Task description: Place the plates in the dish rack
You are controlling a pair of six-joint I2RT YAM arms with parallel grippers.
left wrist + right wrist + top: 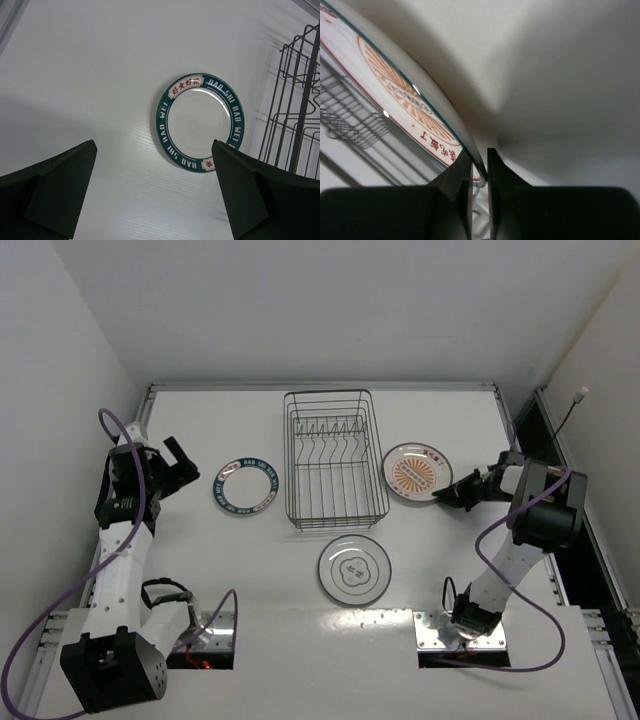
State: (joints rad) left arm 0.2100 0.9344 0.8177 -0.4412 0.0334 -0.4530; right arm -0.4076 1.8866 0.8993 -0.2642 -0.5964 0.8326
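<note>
Where the scene is read from the left of the dish rack [288,460], the left gripper [178,464] is found well out to the rack's left, held above the white table [250,590] with its jaws spread wide and nothing between them. In the left wrist view the same left gripper [153,146] is seen framing the teal-banded plate [202,122], which is laid flat on the table just to the left of the dish rack [295,125] (lettering is carried round its band). From above, that teal-banded plate [246,487] is shown close beside the rack's left wall but apart from it. The rack itself is seen with its row of upright prongs bare. Just in front of the rack, nearer the arm bases, the flower-outline plate [354,569] is laid flat. Close to the rack's right wall the sunburst plate [416,472] is seen, and its outer rim is pinched by the right gripper [441,497]. In the right wrist view the right gripper [479,161] is shown narrowed onto the edge of the sunburst plate [395,95]; whether the plate is lifted cannot be told.
</note>
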